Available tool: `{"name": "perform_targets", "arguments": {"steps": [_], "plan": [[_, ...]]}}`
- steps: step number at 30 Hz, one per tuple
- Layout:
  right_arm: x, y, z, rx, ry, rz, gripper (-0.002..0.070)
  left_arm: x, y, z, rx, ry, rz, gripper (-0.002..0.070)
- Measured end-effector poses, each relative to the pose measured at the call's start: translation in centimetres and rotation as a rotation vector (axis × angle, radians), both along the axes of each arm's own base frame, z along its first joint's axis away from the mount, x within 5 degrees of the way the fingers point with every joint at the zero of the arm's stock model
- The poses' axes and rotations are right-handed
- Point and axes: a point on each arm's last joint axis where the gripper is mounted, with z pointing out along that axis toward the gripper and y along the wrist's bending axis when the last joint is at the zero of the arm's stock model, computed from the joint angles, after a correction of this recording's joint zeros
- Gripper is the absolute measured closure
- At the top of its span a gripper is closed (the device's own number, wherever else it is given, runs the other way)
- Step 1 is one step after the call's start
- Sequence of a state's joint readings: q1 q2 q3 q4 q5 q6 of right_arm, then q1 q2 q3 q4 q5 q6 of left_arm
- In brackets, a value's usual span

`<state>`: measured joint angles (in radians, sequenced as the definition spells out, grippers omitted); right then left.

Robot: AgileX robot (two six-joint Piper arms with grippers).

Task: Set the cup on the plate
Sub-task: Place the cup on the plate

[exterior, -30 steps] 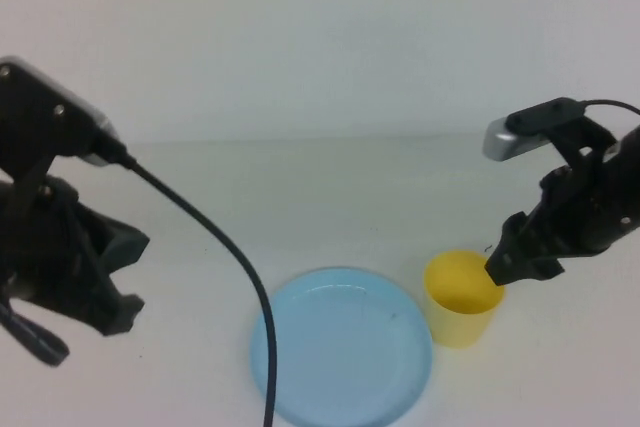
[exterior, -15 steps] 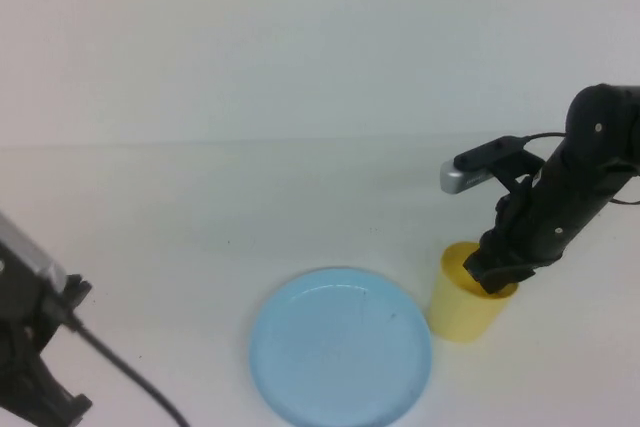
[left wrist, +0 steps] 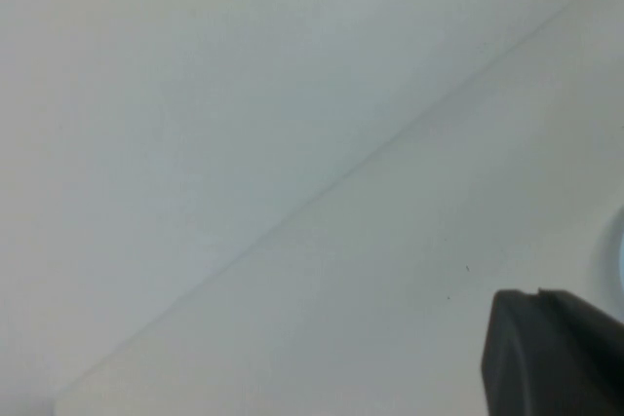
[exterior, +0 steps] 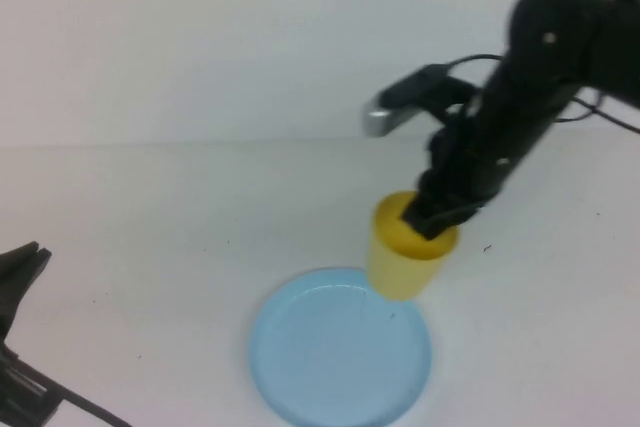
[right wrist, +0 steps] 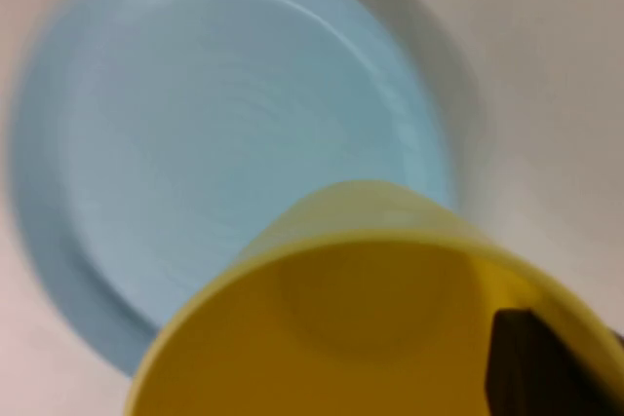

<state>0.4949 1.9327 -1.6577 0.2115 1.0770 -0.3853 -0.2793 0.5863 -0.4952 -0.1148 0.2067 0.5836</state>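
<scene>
One end effector, the right (exterior: 432, 219), was clamped on the rim of the cup (exterior: 406, 252), holding it in the air over the far edge of the plate (exterior: 335, 367). The left end effector (exterior: 15, 287), clenched, was at the tabletop's (exterior: 180, 217) left edge.

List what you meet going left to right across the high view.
Left claw, shut, at the left edge of the table → light blue plate → yellow cup, lifted above the plate's far right rim → right claw, shut on the cup's rim.
</scene>
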Motion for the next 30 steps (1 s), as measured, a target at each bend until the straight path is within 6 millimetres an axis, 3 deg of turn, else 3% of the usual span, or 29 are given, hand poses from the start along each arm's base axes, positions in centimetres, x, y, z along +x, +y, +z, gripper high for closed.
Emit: {"name": "perform_targets", "arguments": {"steps": [4,9,17,26,28,30], "plan": [[-2.0,4.9,0.4,0.007,-0.02,0.115,0.0643,-0.2,0.0,0.0,0.003,0.001,-0.001,0.0673],[-3.2,8.4,-3.3,-0.108,0.006,0.156,0.0644,-0.2,0.0,0.0,0.005,0.005,-0.002,0.0673],[-2.5,8.6,-6.9,-0.242,0.026,0.122,0.0644,-0.2,0.0,-0.1,0.006,0.011,-0.002,0.0673],[-2.2,8.9,-7.0,-0.22,0.002,0.106,0.064,-0.2,0.0,0.0,0.005,0.005,-0.002,0.0673],[-2.2,9.0,-7.0,-0.209,0.007,0.102,0.0605,-0.2,0.0,0.0,0.005,0.005,-0.002,0.0673],[-2.3,9.1,-7.0,-0.205,0.011,0.101,0.0514,-0.2,0.0,0.0,0.005,0.007,-0.002,0.0673]]}}
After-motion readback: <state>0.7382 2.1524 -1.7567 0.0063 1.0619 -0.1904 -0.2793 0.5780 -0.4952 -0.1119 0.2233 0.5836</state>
